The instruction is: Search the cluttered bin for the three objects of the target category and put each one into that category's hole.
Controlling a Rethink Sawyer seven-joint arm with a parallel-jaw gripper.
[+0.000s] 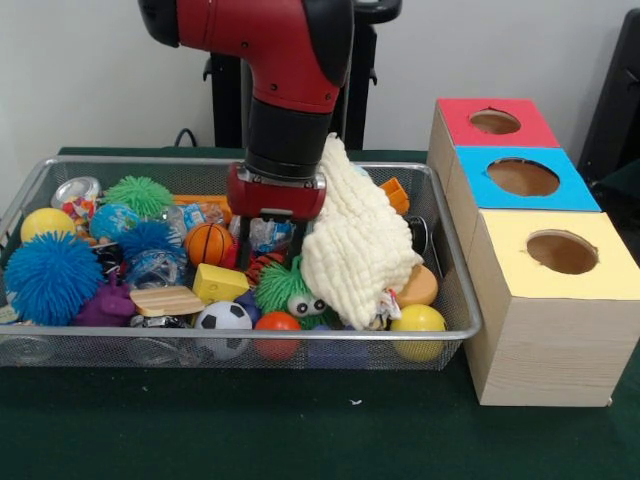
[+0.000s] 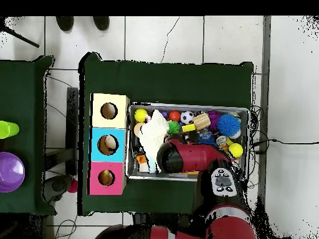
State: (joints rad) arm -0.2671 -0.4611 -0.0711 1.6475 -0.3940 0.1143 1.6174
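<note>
Front view: the gripper (image 1: 272, 232) is lowered into the wire bin (image 1: 455, 290) among the toys; its fingers are spread. A cream cloth (image 1: 355, 245) is draped just beside it. 3 holed boxes (image 1: 535, 265) are positioned beside the bin.

A wire bin (image 1: 455, 290) stands on the table (image 1: 300, 430), and a row of three boxes with holes (image 1: 520, 180) stands just beside it at 3 o'clock in the front view. In the bin, a cloth (image 1: 355, 240) lies over the toys toward 3 o'clock. A spiky ball (image 1: 50, 278) sits at 9 o'clock, a football (image 1: 222, 317) at 6 o'clock. The arm (image 1: 285, 90) comes down into the bin's middle.
</note>
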